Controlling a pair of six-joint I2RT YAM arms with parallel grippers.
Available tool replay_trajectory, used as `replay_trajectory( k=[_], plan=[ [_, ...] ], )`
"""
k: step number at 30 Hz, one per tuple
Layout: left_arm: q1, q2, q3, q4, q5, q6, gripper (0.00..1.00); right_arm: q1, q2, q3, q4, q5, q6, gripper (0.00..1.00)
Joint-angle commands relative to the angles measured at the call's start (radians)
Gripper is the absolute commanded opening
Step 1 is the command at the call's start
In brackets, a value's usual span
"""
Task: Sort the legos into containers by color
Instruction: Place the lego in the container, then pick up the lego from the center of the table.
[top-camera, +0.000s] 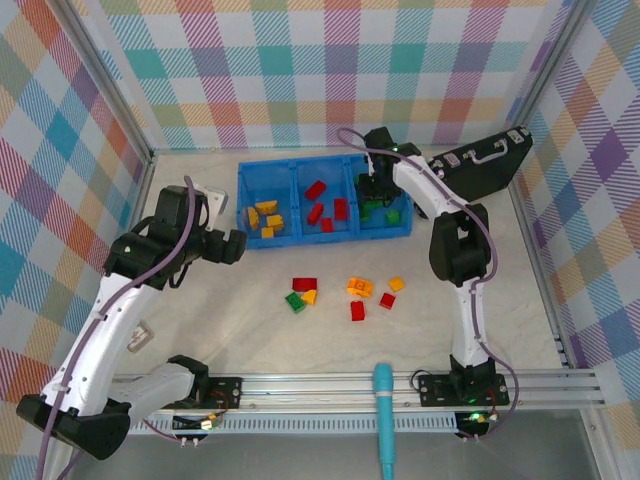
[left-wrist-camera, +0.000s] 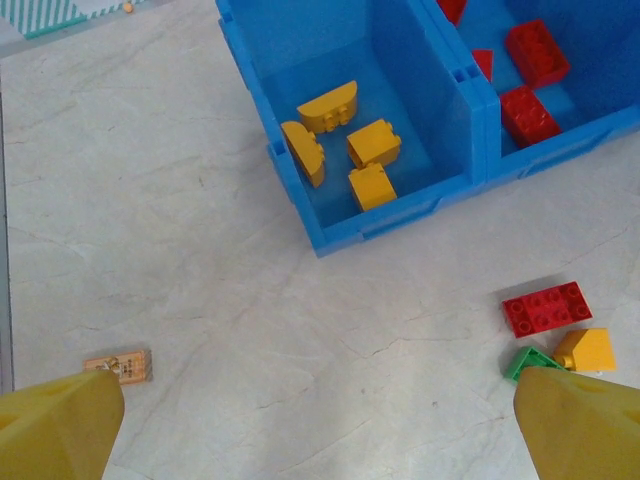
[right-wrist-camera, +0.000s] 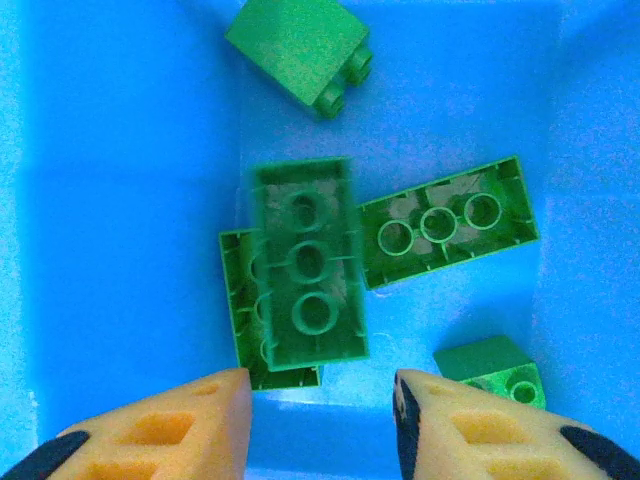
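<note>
The blue bin (top-camera: 242, 200) has three compartments. Left pincer (left-wrist-camera: 318, 400): fully spread, empty, above the desk (top-camera: 200, 320). Right pincer (right-wrist-camera: 320, 420): part open over the green compartment (right-wrist-camera: 120, 200), gripping nothing. The legos (top-camera: 304, 285) should handle as light, rigid and slick; grip across the flat side walls. Binned: four yellow, four red, five green. Loose on the desk: three red, three yellow-orange, one green.

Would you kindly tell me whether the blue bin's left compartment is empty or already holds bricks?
Not empty: four yellow-orange legos lie on the floor of the left compartment.
</note>
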Motion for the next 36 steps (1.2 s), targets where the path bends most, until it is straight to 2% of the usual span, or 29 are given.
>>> replay_trajectory(
  k=[1, 5, 9, 13, 17, 22, 30, 36],
  plan=[
    [-0.003, 0.011, 0.044, -0.029, -0.004, 0.011, 1.00, 0.009, -0.108, -0.070, 0.009, -0.031, -0.036, 0.42],
    [-0.003, 0.014, 0.036, -0.007, -0.004, 0.021, 1.00, 0.069, -0.272, -0.199, 0.035, 0.005, -0.060, 0.42],
    [-0.003, 0.005, 0.029, 0.012, -0.007, 0.037, 1.00, 0.204, -0.406, -0.315, 0.036, 0.020, -0.041, 0.44],
    [-0.003, -0.012, 0.056, 0.016, -0.033, 0.062, 1.00, 0.350, -0.461, -0.391, 0.041, 0.000, 0.050, 0.46],
    [-0.003, -0.045, 0.041, 0.030, -0.037, 0.073, 1.00, 0.466, -0.443, -0.420, 0.051, -0.010, 0.140, 0.47],
    [-0.003, -0.095, 0.031, 0.018, -0.065, 0.080, 1.00, 0.558, -0.380, -0.402, 0.073, -0.035, 0.218, 0.48],
    [-0.003, -0.172, -0.012, 0.016, -0.068, 0.084, 1.00, 0.656, -0.239, -0.353, 0.094, -0.090, 0.249, 0.48],
    [-0.003, -0.213, -0.038, 0.023, -0.083, 0.089, 1.00, 0.686, -0.175, -0.338, 0.079, -0.101, 0.280, 0.49]
  ],
)
